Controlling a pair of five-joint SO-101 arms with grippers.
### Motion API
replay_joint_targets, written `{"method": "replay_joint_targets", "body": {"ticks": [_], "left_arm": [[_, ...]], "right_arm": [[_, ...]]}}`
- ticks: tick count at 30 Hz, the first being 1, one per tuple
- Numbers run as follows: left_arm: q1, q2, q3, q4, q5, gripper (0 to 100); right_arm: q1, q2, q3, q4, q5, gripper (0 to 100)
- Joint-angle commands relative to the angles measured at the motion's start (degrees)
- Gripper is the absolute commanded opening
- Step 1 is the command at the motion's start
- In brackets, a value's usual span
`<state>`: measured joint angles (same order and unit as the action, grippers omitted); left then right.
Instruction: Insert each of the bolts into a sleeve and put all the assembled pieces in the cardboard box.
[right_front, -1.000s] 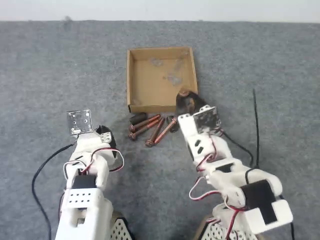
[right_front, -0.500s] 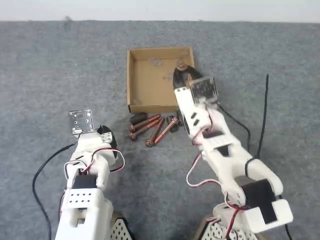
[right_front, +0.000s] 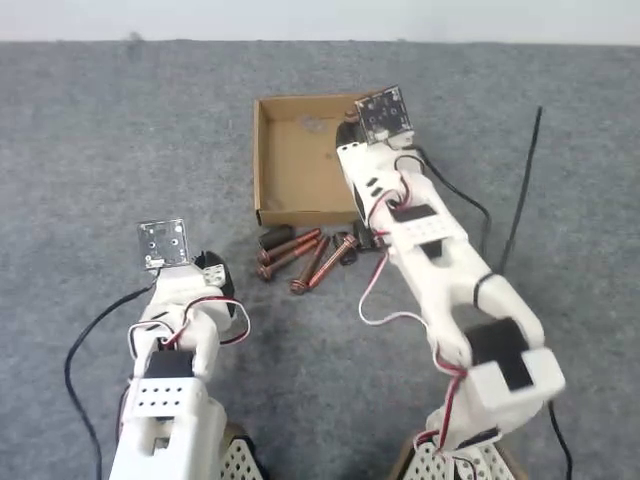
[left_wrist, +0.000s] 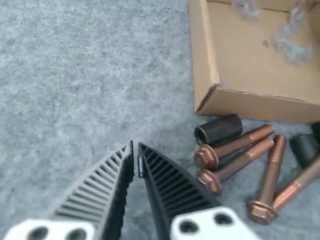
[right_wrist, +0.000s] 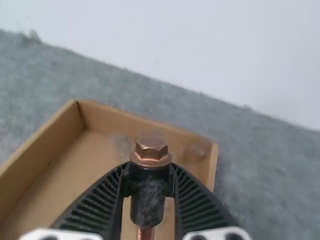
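My right gripper (right_wrist: 148, 172) is shut on an assembled piece: a black sleeve (right_wrist: 147, 192) with a copper bolt (right_wrist: 150, 150) through it, head up. It hangs above the inside of the cardboard box (right_wrist: 50, 150). In the high view the right arm stretches over the box (right_front: 262, 150), its gripper (right_front: 350, 130) near the right wall. Several loose copper bolts (right_front: 300, 255) and a few black sleeves (right_front: 275, 238) (right_front: 362, 240) lie just in front of the box. My left gripper (left_wrist: 135, 150) is shut and empty, low over the carpet, left of the sleeve (left_wrist: 218, 129) and bolts (left_wrist: 235, 165).
Grey carpet covers the table, with open room to the left of the box and around the left arm (right_front: 185, 300). A black cable (right_front: 520, 190) runs along the right side. Scraps of tape residue mark the box floor (left_wrist: 285, 37).
The right arm has swung forward from the box's near right corner to over its inside, carrying the sleeved bolt. The left arm has stayed still.
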<state>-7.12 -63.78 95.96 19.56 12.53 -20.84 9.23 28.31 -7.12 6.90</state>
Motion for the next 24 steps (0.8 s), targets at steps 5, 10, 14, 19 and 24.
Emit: {"method": "replay_joint_targets", "body": {"ticks": [5,10,14,19,24], "left_arm": [[0.3,-1.1,-2.2,0.0,-0.5,1],[0.3,-1.1,-2.2,0.0,-0.5,1],[0.3,-1.1,-2.2,0.0,-0.5,1],[0.0,-1.1,-2.3,-0.1,-0.5,1],[0.3,-1.1,-2.4,-0.1,-0.5,1]], "right_arm": [[0.8,3.9,-13.5,13.0,-0.1,0.9],[0.8,7.3,-22.6,27.6,-0.4,0.9],[0.9,10.3,-28.1,35.2,-0.4,1.0],[2.4,12.1,-31.2,40.2,-0.4,1.0],[3.3,12.0,-31.4,42.9,-0.4,5.2]]}}
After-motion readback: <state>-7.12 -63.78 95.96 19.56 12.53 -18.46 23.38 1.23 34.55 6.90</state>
